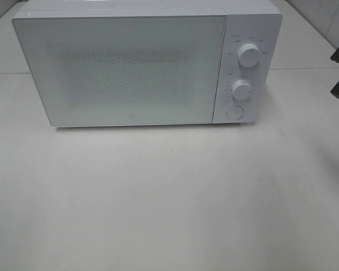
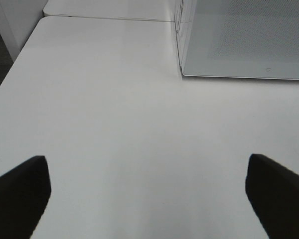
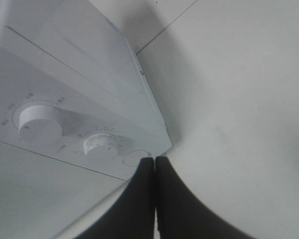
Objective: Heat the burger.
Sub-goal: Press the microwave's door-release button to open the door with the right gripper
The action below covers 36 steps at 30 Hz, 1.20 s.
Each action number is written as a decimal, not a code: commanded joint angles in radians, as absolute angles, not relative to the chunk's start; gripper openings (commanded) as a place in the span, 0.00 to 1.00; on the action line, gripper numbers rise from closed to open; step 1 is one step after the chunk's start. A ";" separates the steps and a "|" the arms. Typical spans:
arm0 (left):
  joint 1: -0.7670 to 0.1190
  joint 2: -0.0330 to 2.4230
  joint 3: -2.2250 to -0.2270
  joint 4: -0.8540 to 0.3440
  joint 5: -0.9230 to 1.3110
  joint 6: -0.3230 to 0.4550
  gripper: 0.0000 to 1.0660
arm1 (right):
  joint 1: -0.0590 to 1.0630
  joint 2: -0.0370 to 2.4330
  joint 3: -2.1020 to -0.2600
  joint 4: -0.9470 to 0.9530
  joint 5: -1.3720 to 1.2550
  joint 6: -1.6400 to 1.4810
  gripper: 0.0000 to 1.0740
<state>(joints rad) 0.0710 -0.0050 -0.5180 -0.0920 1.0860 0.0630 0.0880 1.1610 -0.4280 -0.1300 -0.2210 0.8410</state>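
White tabletop (image 1: 158, 197) spreads under a white microwave (image 1: 130, 68) whose door (image 1: 124, 70) is shut. We see the left gripper (image 2: 147, 167) with its fingers spread wide over bare table, holding nothing. The right gripper (image 3: 155, 167) has its fingers pressed together, empty, tips just beside the microwave's round button (image 3: 132, 158). We cannot see the burger in any view; the frosted door hides the inside.

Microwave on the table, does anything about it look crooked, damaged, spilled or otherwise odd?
Nothing stands out. The microwave sits level on the table with its door shut, and no spill, dent or crack shows.
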 commanded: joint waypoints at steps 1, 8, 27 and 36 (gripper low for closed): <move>0.076 -0.011 -0.518 -0.096 1.070 0.057 0.96 | 0.085 1.203 -0.376 -0.138 -0.386 1.076 0.00; 0.076 -0.011 -0.518 -0.096 1.070 0.057 0.96 | 0.085 1.284 -0.305 -0.138 -0.584 1.287 0.00; 0.076 -0.011 -0.518 -0.096 1.070 0.057 0.96 | 0.296 1.581 -0.288 0.193 -0.828 1.484 0.00; 0.076 -0.011 -0.518 -0.096 1.070 0.057 0.96 | 0.436 1.695 -0.343 0.329 -0.876 1.483 0.00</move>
<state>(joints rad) 0.0710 -0.0050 -0.5180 -0.0920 1.0860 0.0630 0.4050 1.6780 -0.3120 0.3070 -0.8600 1.4940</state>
